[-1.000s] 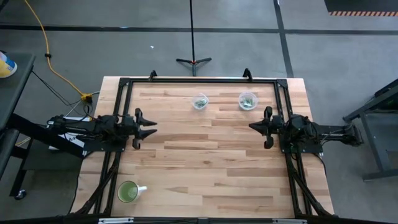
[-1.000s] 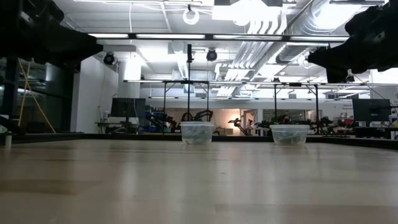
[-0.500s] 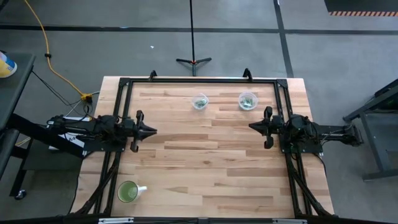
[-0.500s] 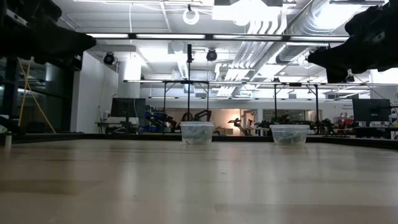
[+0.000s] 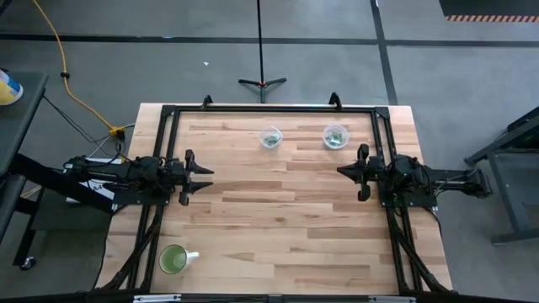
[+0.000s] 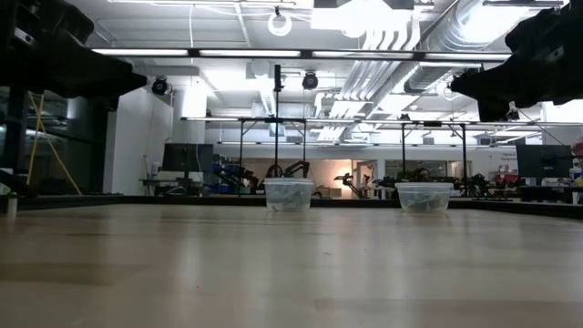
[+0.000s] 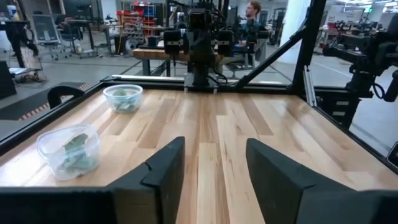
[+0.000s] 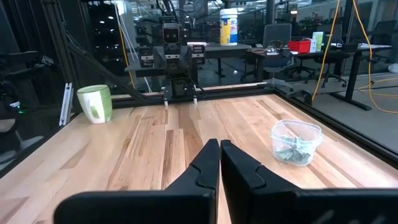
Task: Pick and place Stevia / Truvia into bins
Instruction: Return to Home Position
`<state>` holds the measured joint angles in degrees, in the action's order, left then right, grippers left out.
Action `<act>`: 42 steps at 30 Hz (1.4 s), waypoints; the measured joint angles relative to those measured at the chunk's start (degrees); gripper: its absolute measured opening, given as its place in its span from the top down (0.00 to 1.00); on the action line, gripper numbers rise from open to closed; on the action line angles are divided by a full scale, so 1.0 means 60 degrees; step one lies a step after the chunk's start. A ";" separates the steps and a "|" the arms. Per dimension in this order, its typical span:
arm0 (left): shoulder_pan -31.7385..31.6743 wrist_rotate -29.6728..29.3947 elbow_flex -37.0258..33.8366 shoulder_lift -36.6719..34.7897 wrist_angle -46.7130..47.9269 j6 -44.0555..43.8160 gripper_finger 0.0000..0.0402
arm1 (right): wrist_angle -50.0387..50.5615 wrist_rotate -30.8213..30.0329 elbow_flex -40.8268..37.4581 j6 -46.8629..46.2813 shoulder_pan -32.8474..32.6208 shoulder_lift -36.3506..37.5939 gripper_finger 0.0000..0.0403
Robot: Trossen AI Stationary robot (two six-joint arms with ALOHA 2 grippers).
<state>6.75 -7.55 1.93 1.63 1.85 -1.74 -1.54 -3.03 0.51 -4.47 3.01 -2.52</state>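
Note:
Two clear plastic cups stand near the table's far edge, one [image 5: 270, 137] left of the other [image 5: 335, 135]; they also show in the low view [image 6: 289, 194] [image 6: 424, 197]. Pale green and white sachets [image 7: 74, 148] lie inside both cups; I see none loose on the table. My left gripper [image 5: 205, 178] [image 7: 214, 144] hovers open over the table's left side and holds nothing. My right gripper [image 5: 340, 171] [image 8: 219, 144] hovers shut and empty over the right side, on the near side of the right cup [image 8: 296, 141].
A mug with a green inside [image 5: 173, 259] [image 8: 95, 102] stands at the table's near left corner. A black frame [image 5: 269, 108] runs along the table's edges. Bare wood [image 5: 278, 219] lies between the two arms. A person shows in the room beyond, in the left wrist view.
In the high view my left gripper's fingers came together to a point half a second ago and now stand apart again. The right arm and both cups have kept still.

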 joint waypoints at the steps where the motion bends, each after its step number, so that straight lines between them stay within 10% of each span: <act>1: -0.0001 0.0000 0.0000 0.0000 0.0000 0.0000 0.48 | 0.0000 0.0000 0.0000 0.0000 0.0000 0.0000 0.98; 42: -0.0001 0.0006 0.0007 0.0000 0.0000 -0.0007 0.48 | 0.0003 0.0000 -0.0007 0.0000 0.0004 -0.0004 0.98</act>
<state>6.74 -7.51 1.98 1.63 1.85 -1.78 -1.52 -3.03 0.47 -4.47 3.03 -2.55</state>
